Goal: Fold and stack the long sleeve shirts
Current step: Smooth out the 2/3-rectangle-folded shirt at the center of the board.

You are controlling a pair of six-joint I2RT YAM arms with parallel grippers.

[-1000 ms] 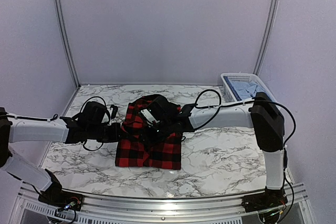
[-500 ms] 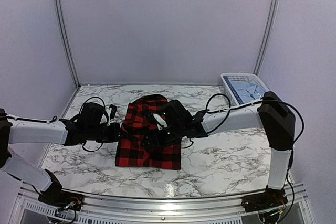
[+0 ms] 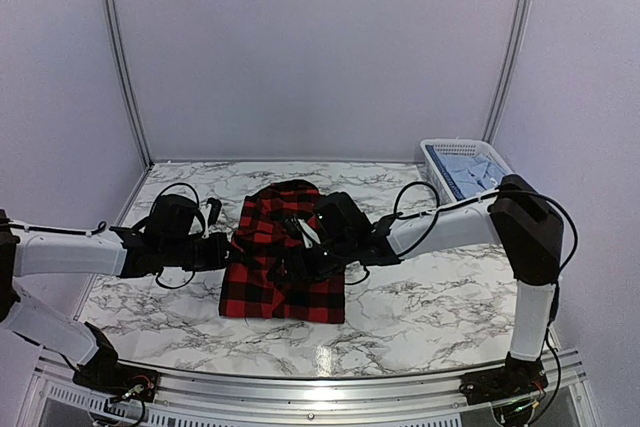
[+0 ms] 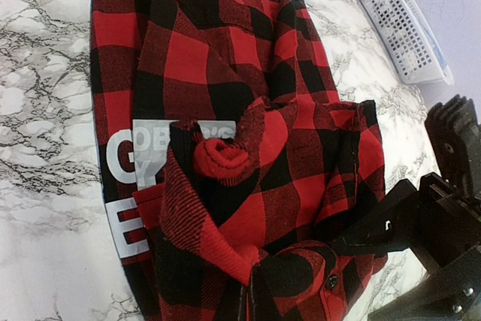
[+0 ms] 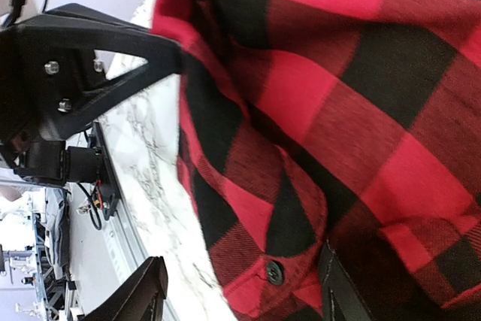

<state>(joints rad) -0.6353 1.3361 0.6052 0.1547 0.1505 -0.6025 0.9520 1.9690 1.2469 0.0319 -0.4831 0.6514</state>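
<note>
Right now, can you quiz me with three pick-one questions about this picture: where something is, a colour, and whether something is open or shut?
1. Where is the basket? A far right, B near left, C middle.
2. The shirt on the table is: A blue, B red and black, C green.
3. The right gripper is: A shut, B open, C out of sight.

Answers:
1. A, it sits at the back right corner.
2. B, it has bold red and black checks.
3. B, its jaws stand wide apart in the wrist view.

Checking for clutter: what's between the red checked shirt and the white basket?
Bare marble tabletop between shirt and basket, in the left wrist view; in the top view the right arm stretches over it.
</note>
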